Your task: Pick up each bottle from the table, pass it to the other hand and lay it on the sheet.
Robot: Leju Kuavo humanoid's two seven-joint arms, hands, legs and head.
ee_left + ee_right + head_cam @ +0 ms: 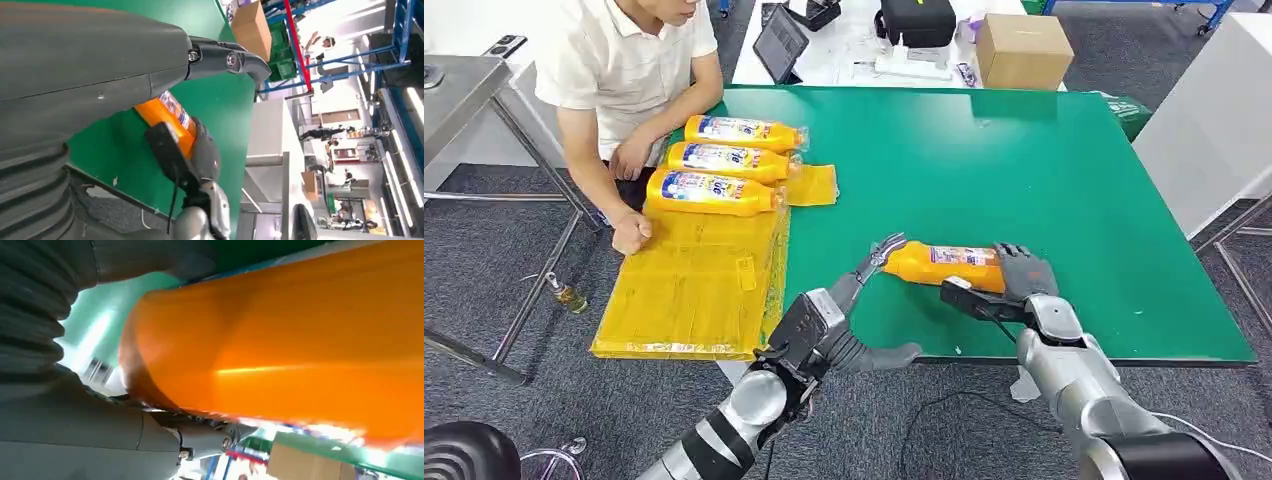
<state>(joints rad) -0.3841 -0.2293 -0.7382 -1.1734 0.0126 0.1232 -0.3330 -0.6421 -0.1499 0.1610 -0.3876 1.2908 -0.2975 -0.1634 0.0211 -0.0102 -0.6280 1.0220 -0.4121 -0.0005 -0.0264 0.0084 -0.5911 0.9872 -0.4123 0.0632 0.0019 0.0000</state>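
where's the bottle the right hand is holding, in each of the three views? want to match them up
Head view: the bottle lies sideways above the green table's near edge, held by the right hand, the left hand reaching its neck end.
Left wrist view: its orange body and label show past the fingers.
Right wrist view: its orange body is close up.
Shared landmark: the cardboard box.

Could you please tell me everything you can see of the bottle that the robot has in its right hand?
The bottle is orange, glossy like plastic, with a white and blue label on its side. It lies horizontal, low over the near part of the green table, its narrow end toward the yellow sheet. The right hand grips its wide base end. The left hand reaches its fingertips to the narrow end; whether they touch it is unclear.
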